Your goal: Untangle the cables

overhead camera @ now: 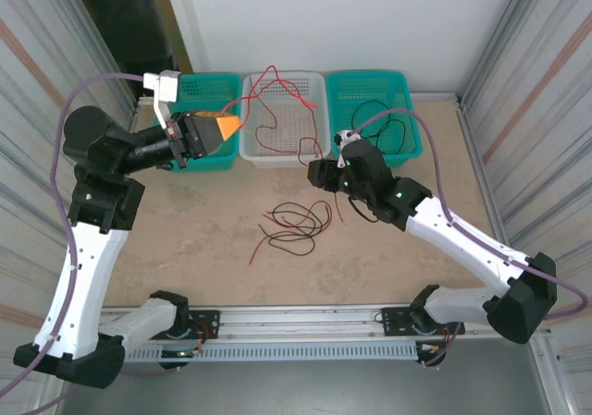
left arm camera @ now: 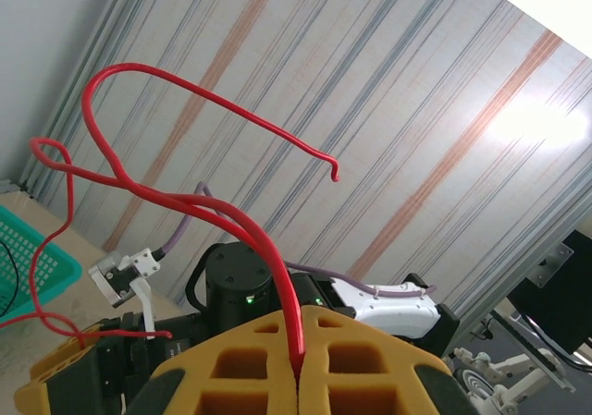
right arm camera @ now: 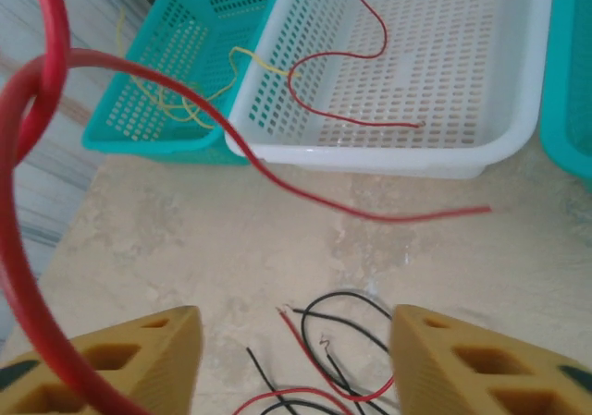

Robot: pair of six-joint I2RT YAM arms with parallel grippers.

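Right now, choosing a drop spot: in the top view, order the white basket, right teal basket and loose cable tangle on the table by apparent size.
Largest: right teal basket and white basket, too alike to rank.
Smallest: cable tangle, red and black strands.

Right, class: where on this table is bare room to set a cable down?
Free: table between the left arm and the loose cables, and between those cables and the front rail. Crowded: the cables, and the white basket under the red cable the left gripper holds.
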